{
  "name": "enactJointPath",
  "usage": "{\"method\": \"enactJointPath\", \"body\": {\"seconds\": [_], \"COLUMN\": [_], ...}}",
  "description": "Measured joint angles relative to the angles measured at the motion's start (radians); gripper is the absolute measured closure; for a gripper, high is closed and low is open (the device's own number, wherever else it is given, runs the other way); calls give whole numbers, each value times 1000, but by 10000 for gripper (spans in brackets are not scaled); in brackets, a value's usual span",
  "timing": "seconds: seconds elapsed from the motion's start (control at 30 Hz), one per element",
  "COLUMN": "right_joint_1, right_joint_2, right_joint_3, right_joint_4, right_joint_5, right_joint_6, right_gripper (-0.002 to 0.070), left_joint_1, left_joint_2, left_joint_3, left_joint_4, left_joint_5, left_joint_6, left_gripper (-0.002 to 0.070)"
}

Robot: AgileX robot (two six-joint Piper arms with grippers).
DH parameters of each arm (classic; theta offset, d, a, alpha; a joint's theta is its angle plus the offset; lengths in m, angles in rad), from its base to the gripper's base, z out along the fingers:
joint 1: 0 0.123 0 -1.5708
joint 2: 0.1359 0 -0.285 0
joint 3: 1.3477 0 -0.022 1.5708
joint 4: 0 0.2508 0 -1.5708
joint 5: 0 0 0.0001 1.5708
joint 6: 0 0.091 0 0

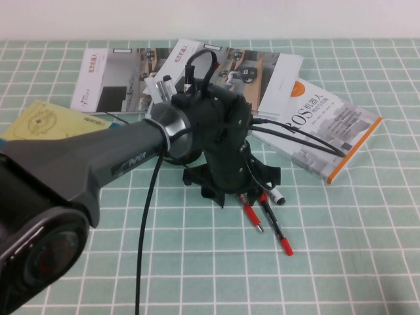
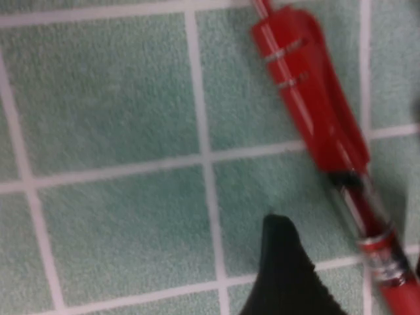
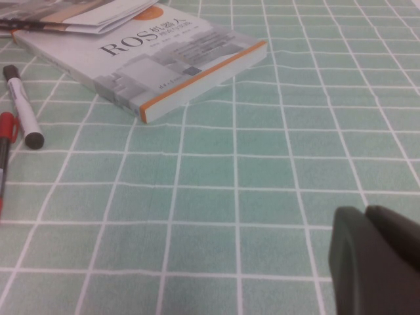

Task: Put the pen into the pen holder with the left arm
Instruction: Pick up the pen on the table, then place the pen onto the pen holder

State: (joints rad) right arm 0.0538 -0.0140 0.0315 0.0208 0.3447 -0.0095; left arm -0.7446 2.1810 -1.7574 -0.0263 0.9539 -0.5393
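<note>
The red pen (image 1: pixel 251 214) lies on the green checked cloth, its silvery tip pointing toward the near edge. My left gripper (image 1: pixel 241 195) hangs straight down over the pen's upper end, and the left arm (image 1: pixel 98 170) reaches in from the near left. In the left wrist view the pen (image 2: pixel 315 111) rests flat on the cloth beside one black finger (image 2: pixel 283 275). The left gripper (image 2: pixel 351 282) is open and holds nothing. The pen holder is partly hidden behind the left arm. My right gripper (image 3: pixel 364 213) hovers fairly high over bare cloth, shut and empty.
A black-barrelled pen with red ends (image 1: pixel 275 226) and a white marker (image 1: pixel 277 195) lie just right of the red pen. A ROS book (image 1: pixel 321 125) is at the back right, with brochures (image 1: pixel 111 79) and a yellow card (image 1: pixel 46 121) at the back left. Black cables (image 1: pixel 147 230) trail from the arm.
</note>
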Motion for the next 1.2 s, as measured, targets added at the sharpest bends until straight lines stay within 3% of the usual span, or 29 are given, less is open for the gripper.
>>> {"method": "enactJointPath", "body": {"seconds": [0.23,0.47,0.83,0.93,1.2], "right_joint_1": [0,0,0,0,0], "right_joint_2": [0,0,0,0,0], "right_joint_3": [0,0,0,0,0], "right_joint_4": [0,0,0,0,0], "right_joint_5": [0,0,0,0,0], "right_joint_6": [0,0,0,0,0], "right_gripper": [696,696,696,696,696], "left_joint_1": [-16,-18,-44,-66,-83], "left_joint_2": [14,14,-56,-164,-490], "left_joint_3": [-10,-11,32,126,481], "left_joint_4": [48,44,84,99,192], "left_joint_5": [9,54,66,-33,-534], "left_joint_6": [-18,102,255,261,265], "left_gripper": [330,604,606,606,606]}}
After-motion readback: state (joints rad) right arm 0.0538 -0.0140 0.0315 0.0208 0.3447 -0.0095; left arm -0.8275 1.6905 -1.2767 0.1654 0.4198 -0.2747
